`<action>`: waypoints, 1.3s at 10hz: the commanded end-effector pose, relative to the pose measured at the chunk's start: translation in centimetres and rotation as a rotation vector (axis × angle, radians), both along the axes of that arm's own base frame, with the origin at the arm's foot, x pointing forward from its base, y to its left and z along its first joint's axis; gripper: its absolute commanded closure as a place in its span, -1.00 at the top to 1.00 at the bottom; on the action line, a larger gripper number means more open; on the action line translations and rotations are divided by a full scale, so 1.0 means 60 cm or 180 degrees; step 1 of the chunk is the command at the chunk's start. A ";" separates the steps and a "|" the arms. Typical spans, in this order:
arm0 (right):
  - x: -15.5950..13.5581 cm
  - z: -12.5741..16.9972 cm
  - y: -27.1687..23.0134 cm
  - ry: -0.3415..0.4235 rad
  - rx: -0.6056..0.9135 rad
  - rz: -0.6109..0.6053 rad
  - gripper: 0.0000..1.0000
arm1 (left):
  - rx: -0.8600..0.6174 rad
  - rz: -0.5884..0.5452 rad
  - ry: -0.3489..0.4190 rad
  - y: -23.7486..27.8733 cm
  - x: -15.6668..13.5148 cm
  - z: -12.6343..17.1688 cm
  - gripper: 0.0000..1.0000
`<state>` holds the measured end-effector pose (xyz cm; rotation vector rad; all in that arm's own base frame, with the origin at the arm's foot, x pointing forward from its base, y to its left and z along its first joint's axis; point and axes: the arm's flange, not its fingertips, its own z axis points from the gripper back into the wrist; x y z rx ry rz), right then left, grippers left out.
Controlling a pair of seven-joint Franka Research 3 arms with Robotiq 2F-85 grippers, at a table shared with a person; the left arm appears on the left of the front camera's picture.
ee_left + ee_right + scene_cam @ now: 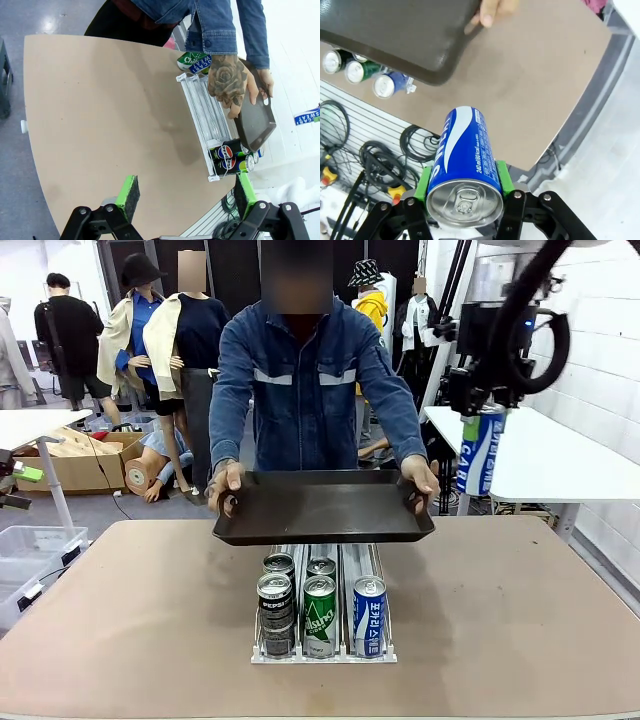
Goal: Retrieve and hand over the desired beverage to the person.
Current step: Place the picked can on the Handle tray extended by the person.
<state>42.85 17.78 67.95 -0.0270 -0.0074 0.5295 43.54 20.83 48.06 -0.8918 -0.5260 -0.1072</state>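
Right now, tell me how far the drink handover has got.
Done: the right gripper has a blue can clamped and held in the air, away from the rack. In hand: the person holds an empty dark tray above the rack. Left: the can isn't on the tray yet. The left gripper hangs open off the left edge of the table, holding nothing.

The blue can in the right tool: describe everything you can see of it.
The blue can is tall, slim and metal, blue with a white swoosh and white print. Its silver top is sealed, with the tab flat. The right tool clamps it near the top between green pads. It hangs upright in the air, to the right of the tray the person holds, touching nothing else.
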 end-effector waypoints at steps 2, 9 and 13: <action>0.049 0.033 0.070 0.0051 -0.0203 0.0284 -0.97 | -0.0010 -0.0003 -0.0016 0.002 -0.003 0.001 1.00; 0.158 -0.040 0.205 -0.0074 0.0110 0.0628 -0.97 | -0.0010 -0.0003 -0.0016 0.002 -0.003 0.001 1.00; 0.214 -0.072 0.238 0.0035 0.0245 0.0641 -0.97 | -0.0010 -0.0003 -0.0016 0.002 -0.003 0.001 1.00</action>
